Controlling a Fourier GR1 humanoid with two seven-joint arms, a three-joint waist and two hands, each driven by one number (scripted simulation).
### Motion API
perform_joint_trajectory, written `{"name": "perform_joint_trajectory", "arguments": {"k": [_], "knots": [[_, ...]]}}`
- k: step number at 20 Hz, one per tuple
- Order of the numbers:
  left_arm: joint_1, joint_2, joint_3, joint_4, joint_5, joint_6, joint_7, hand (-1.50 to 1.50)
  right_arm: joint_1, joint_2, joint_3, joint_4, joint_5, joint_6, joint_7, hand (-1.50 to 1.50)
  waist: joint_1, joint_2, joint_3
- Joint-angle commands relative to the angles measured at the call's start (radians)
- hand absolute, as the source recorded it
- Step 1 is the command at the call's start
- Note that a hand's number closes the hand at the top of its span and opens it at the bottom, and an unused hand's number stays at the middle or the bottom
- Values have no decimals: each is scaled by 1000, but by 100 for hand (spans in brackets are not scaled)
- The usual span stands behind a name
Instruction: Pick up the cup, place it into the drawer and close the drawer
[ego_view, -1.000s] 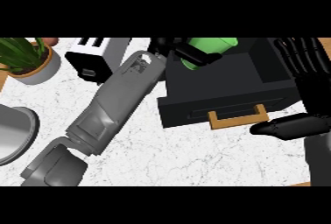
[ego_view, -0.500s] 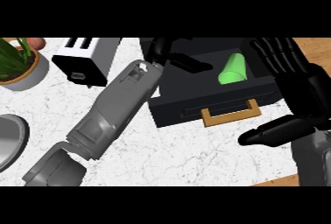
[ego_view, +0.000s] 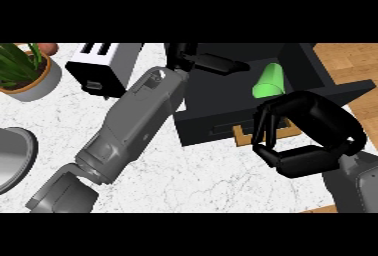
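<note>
The right hand (ego_view: 310, 135) hovered with curled fingers holding nothing before the drawer (ego_view: 221, 95) front; a skewed push might have jammed it. Beyond, the cup (ego_view: 269, 81) lay inside. Farthest, the left hand (ego_view: 203, 60) looked loosely curled, empty.

Cup (ego_view: 269, 81) in drawer (ego_view: 221, 95)
</note>
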Motion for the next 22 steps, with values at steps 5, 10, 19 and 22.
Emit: {"name": "perform_joint_trajectory", "arguments": {"k": [5, 10, 19, 22], "knots": [[-8, 0, 20, 40, 73, 26, -84, -150, 88, -119, 102, -22, 211, 71, 60, -150, 78, -16, 1], [28, 0, 22, 21, 102, 37, -99, -150, 139, -117, 194, -12, 530, -29, -38, -150, 132, -26, 2], [122, 20, 49, -66, 97, -44, -130, -150, 61, -72, 303, 513, 804, -182, -287, -150, 229, -30, 2], [154, 70, 71, -113, 120, -89, -97, -150, -67, -44, 265, 714, 826, -204, -309, 150, 243, -30, 2]]}}
